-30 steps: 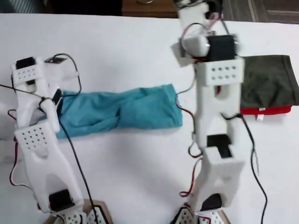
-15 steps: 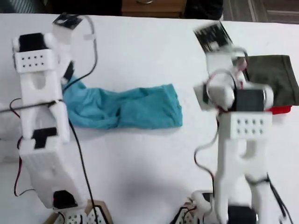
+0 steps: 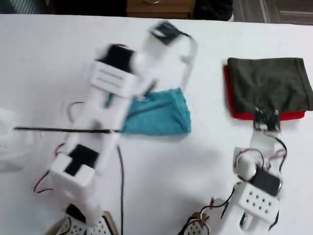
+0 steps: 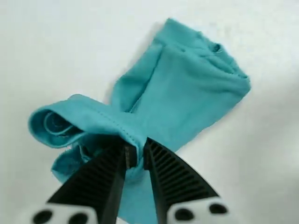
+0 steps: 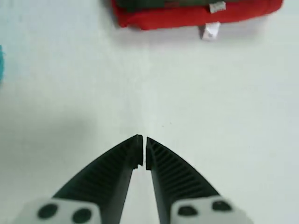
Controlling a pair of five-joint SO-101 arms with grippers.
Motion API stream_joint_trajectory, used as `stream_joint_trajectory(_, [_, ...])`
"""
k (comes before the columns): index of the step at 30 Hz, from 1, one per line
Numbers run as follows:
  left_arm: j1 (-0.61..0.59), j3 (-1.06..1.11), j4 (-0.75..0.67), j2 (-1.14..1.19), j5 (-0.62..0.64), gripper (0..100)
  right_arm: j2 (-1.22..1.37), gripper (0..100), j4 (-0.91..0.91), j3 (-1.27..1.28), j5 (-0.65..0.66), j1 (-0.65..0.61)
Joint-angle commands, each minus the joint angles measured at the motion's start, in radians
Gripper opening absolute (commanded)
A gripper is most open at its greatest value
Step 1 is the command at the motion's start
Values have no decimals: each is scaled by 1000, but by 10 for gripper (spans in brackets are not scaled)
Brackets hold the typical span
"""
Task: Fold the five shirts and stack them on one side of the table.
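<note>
I am seeing the left claw (image 4: pixel 135 157) gripping a teal shirt (image 4: pixel 187 98) fold; the right claw (image 5: pixel 143 151) is hanging clenched, empty, above the tabletop (image 5: pixel 224 102)

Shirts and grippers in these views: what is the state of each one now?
teal shirt: rumpled, one end lifted.
red shirt: folded, lying flat.
dark green shirt: folded, on top of the red shirt.
left gripper: jaws shut on the teal shirt.
right gripper: jaws shut, empty.
</note>
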Motion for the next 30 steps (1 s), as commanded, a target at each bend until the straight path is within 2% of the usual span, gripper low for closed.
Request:
stream_joint_trajectory(1, [100,-4,-92,37,9,26,-108,20,24,48,69,62])
stream_joint_trajectory(5, [163,-4,-146,123,11,26,-159,20,30,78,127,111])
stream_joint_trajectory(10, [161,-4,-259,204,11,26,-165,20,59,89,133,114])
stream_joint_trajectory(14, [166,-5,-284,213,11,31,-168,20,59,89,133,113])
stream_joint_trajectory(19, [120,-56,-295,226,9,197,-165,20,59,89,133,111])
stream_joint_trajectory(21, [91,-59,-302,222,9,193,-165,20,59,89,133,111])
stream_joint_trajectory(24, [55,-73,-284,204,9,184,-165,20,58,89,133,65])
stream_joint_trajectory(26, [26,-136,-219,180,9,184,-163,20,54,89,132,7])
stream_joint_trajectory(30, [-81,-277,-32,123,3,178,-159,19,4,89,124,-194])
